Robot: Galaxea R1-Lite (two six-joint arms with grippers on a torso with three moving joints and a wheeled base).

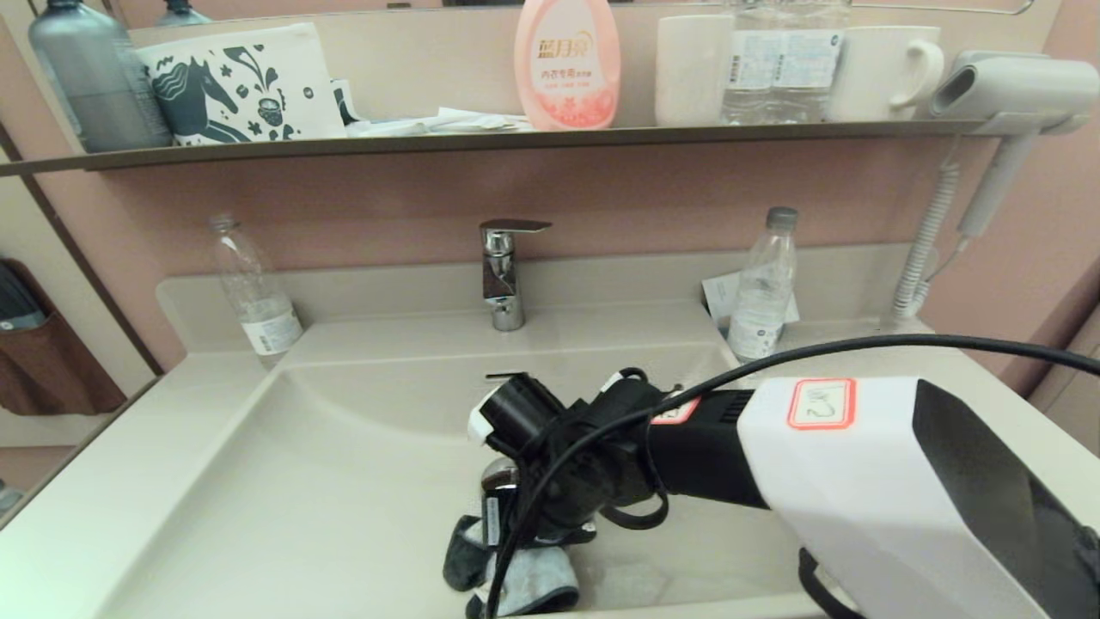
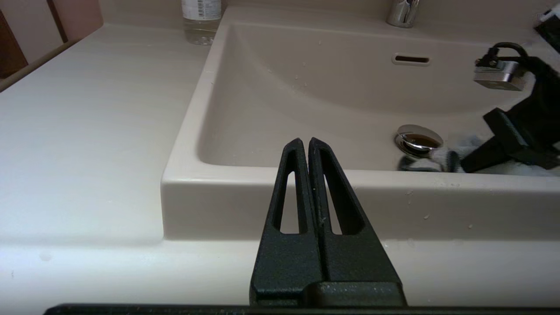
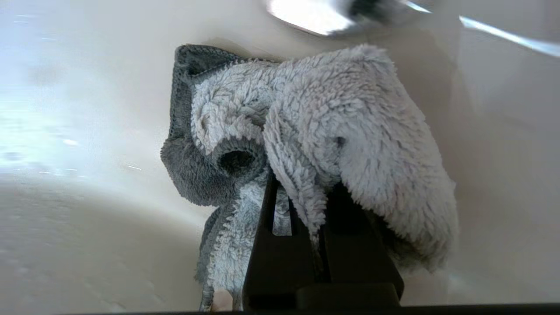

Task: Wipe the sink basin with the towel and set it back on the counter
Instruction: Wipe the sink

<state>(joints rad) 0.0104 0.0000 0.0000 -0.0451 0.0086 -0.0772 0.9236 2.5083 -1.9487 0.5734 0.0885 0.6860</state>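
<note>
The cream-white sink basin point(image 1: 344, 481) has a chrome drain plug point(image 2: 418, 139) and an overflow slot point(image 2: 411, 59). My right gripper point(image 1: 516, 550) reaches down into the basin near its front wall, just in front of the plug. It is shut on the towel point(image 3: 350, 131). The fluffy light-blue towel point(image 1: 524, 580), with its dark grey reverse showing, is bunched over the fingertips and rests against the basin floor. My left gripper point(image 2: 305, 142) is shut and empty, parked in front of the basin's front rim, out of the head view. The counter point(image 1: 103, 481) flanks the basin.
A chrome faucet point(image 1: 503, 271) stands behind the basin. Clear plastic bottles stand at the back left point(image 1: 256, 292) and back right point(image 1: 760, 288). A wall hair dryer point(image 1: 1005, 94) with a coiled cord hangs at the right. A shelf point(image 1: 430, 137) above holds bottles and cups.
</note>
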